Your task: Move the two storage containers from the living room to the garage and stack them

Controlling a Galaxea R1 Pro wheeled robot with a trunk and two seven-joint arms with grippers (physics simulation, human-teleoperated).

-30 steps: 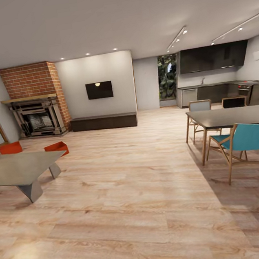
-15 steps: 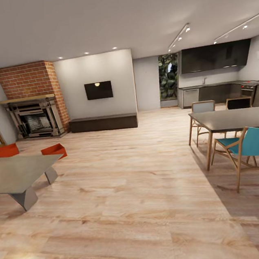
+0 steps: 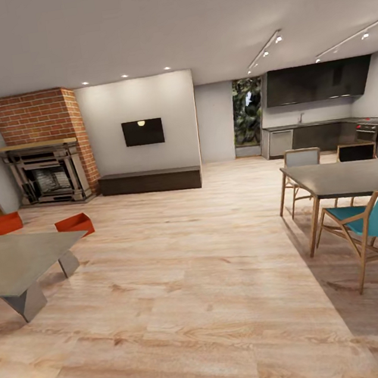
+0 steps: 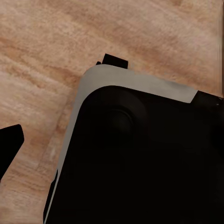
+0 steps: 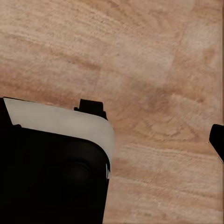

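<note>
- Head view: open-plan living room, light wood plank floor (image 3: 190, 285), beige walls.
- Two storage containers, red-orange, on floor at far left. One (image 3: 75, 223) sits just beyond the far right corner of the grey coffee table (image 3: 19, 261); the other (image 3: 3, 223) further left, partly cut off by the table top. The two are apart, not stacked.
- Red brick fireplace (image 3: 42, 146) at far left wall; both containers lie between it and the table.
- Wall TV (image 3: 142, 132) on far wall, dark low bench (image 3: 150, 180) under it.
- Right side: dark dining table (image 3: 347, 177) w/ wooden chairs; teal chair (image 3: 376, 219) nearest. Dark kitchen units (image 3: 316, 111) at far right.
- Left wrist view: dark robot body w/ pale grey edge (image 4: 140, 154) over wood planks; one black finger tip (image 4: 10, 144) at frame edge. Finger spread: cannot tell.
- Right wrist view: same dark body w/ grey edge (image 5: 56, 158) above planks; a black finger tip (image 5: 217, 139) at frame edge. Finger spread: cannot tell. Nothing seen held by either gripper.
</note>
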